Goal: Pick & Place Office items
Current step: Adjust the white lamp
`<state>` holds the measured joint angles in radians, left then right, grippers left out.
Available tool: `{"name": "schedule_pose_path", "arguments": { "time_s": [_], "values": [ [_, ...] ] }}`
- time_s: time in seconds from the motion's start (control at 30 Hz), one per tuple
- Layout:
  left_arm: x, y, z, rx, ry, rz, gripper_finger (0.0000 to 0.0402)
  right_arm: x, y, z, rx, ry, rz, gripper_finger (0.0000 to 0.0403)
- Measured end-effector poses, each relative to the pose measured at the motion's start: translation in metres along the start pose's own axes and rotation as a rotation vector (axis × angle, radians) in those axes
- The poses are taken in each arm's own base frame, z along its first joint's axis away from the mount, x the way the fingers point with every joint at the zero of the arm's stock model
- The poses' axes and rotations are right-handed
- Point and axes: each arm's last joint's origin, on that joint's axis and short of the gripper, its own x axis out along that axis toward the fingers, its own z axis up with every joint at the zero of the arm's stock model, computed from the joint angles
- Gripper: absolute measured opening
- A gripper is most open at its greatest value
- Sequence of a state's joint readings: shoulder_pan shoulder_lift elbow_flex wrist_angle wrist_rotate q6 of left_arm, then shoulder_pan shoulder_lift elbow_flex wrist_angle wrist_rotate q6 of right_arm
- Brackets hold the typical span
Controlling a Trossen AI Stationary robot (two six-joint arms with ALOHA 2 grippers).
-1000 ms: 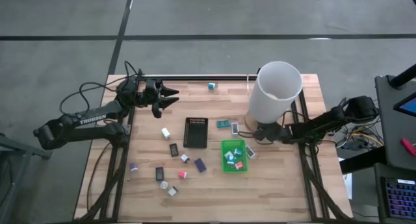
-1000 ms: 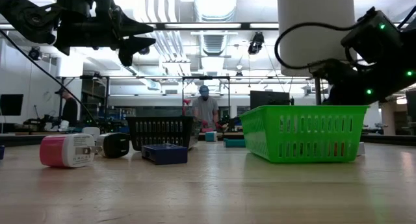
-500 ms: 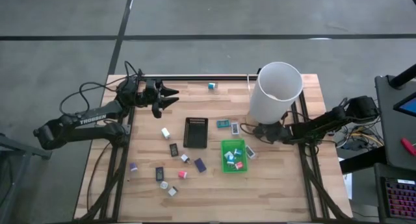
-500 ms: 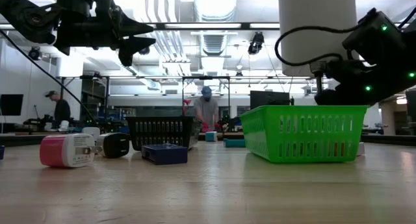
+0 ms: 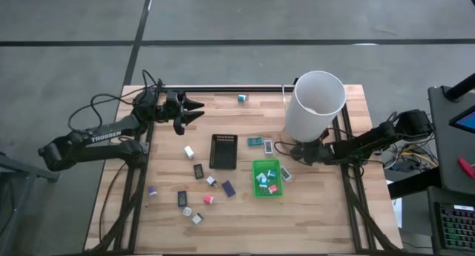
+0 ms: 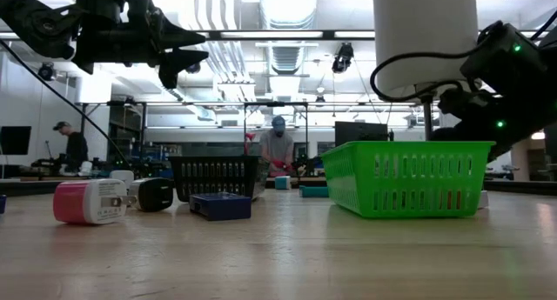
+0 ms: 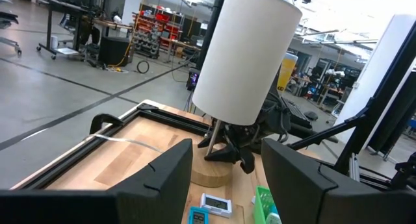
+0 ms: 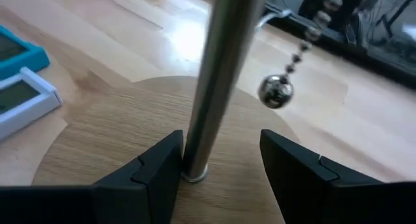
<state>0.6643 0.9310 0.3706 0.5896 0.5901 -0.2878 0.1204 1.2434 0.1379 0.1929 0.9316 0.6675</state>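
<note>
Green tray [image 5: 266, 177], black tray [image 5: 223, 151], two arms

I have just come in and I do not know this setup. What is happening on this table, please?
A two-armed robot is sorting small office items on a wooden table. Several already lie in the green tray; the black tray looks empty, and many pieces are still scattered. The right gripper is low at a lamp's metal pole, fingers open on either side, holding nothing. The left gripper hovers open above the table's far left.
</note>
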Motion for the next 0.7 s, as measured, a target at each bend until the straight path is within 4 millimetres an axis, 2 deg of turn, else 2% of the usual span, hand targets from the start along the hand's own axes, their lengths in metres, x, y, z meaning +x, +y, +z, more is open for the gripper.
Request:
{"name": "schedule_pose_path", "arguments": {
  "time_s": [0.13,0.33,0.53,0.7],
  "values": [
    [0.000,0.000,0.000,0.000,0.000,0.000,0.0191,0.000,0.000,-0.001,0.118,0.010,0.006,0.0203],
    [0.000,0.000,0.000,0.000,0.000,0.000,0.0191,0.000,-0.001,-0.003,0.175,0.034,0.010,0.0203],
    [0.000,0.000,0.000,0.000,0.000,0.000,0.0190,-0.005,0.001,0.000,0.122,0.077,0.040,0.0203],
    [0.000,0.000,0.000,0.000,0.000,0.000,0.0190,-0.014,-0.001,0.007,0.143,0.157,0.051,0.0203]
  ]
}}
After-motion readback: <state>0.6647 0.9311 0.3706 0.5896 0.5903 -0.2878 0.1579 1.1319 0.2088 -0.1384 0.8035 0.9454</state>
